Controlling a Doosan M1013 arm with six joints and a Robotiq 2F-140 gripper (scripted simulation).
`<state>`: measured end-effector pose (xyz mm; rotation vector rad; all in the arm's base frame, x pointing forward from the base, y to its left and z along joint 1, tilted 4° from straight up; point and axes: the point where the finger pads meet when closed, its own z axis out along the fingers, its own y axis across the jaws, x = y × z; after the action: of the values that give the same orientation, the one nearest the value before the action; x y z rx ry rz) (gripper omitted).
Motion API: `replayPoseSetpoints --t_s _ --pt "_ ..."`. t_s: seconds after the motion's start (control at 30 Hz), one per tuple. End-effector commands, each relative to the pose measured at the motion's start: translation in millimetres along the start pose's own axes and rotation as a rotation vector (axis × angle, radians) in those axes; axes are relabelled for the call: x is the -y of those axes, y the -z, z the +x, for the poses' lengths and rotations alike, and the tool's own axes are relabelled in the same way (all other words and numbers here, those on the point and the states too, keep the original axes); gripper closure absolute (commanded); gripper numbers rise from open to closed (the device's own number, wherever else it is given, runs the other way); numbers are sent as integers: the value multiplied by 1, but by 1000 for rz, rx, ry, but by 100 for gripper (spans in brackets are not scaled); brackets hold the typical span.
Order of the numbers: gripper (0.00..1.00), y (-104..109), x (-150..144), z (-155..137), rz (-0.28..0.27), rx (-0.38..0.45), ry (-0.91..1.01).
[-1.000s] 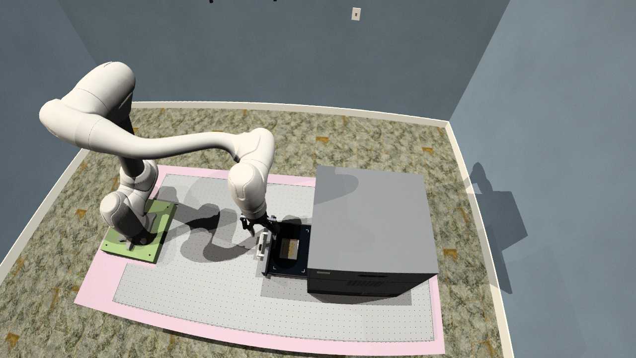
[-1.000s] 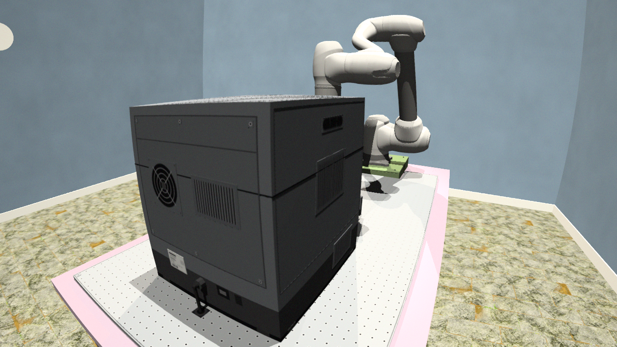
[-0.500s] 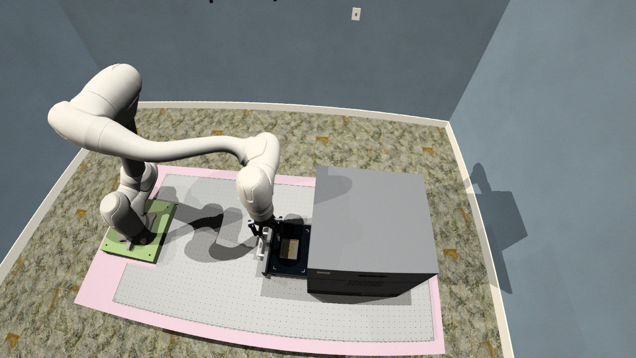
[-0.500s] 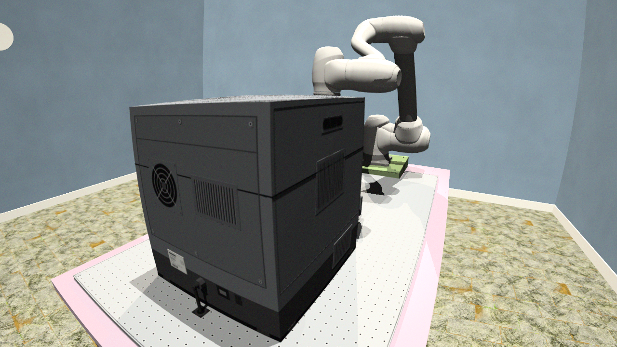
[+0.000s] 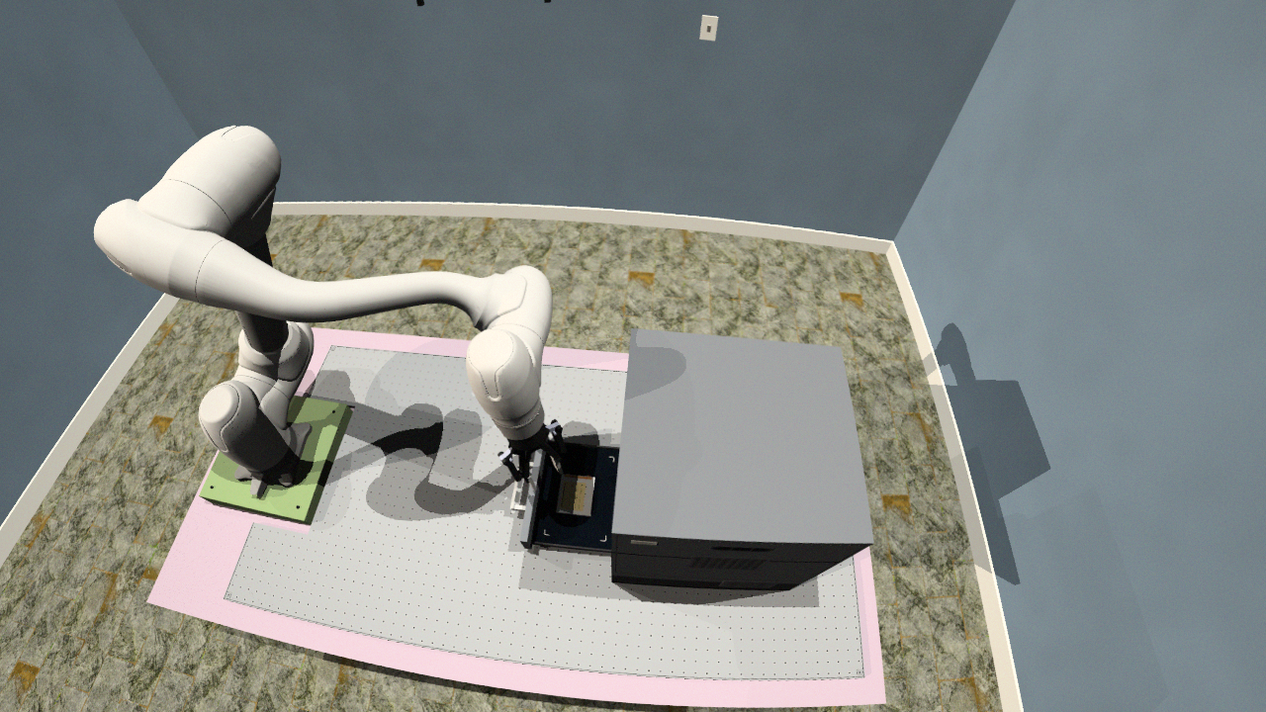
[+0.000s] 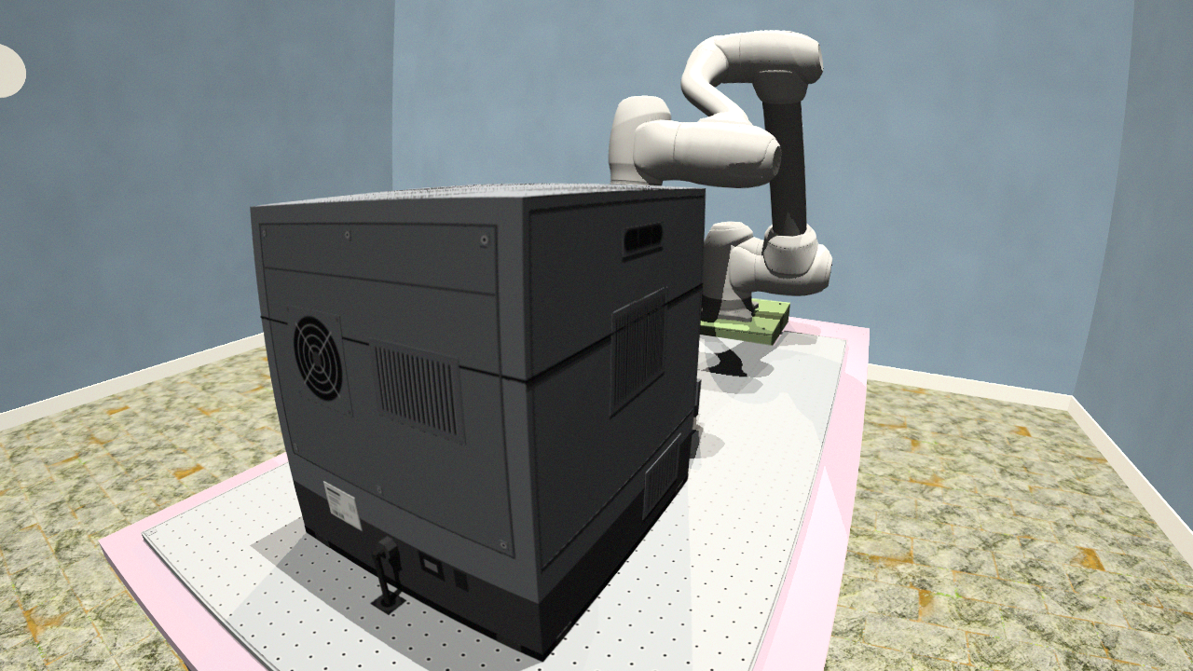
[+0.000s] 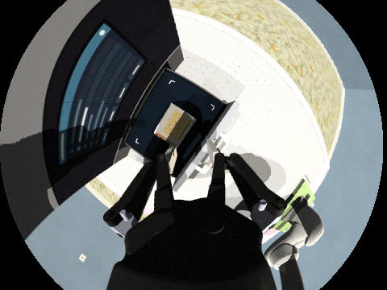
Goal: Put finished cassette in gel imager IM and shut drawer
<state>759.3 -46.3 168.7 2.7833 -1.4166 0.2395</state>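
The black two-finger gripper (image 5: 533,462) (image 7: 191,147) is partly open, nothing held. On the dark imager (image 5: 739,442) (image 6: 400,375) (image 7: 109,80), a white rear label (image 6: 342,505) is illegible.

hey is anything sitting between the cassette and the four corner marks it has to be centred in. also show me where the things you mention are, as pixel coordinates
Nothing visible: the cassette (image 5: 575,495) (image 7: 174,124) lies inside the open drawer (image 5: 575,534) (image 7: 150,105), with only bare glass around it.

The imager (image 5: 734,433) (image 6: 400,375) (image 7: 161,24) is dark grey; the arm (image 5: 380,297) (image 6: 708,152) (image 7: 291,242) is off-white and black. Its base plate (image 5: 325,478) (image 6: 771,321) (image 7: 305,189) is green, the deck (image 5: 442,584) (image 6: 742,500) (image 7: 258,68) white with dark dots, bordered pink, and the floor (image 5: 655,305) (image 6: 959,500) (image 7: 282,44) mottled green-grey with orange flecks.
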Motion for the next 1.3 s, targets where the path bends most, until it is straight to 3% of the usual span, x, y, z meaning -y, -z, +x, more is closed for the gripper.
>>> replayPoseSetpoints --t_s 0.0,0.87,1.27 --pt "54 0 0 0 10 -1 59" --pt "54 0 0 0 81 -72 852" --pt "54 -6 0 -1 82 -73 864"
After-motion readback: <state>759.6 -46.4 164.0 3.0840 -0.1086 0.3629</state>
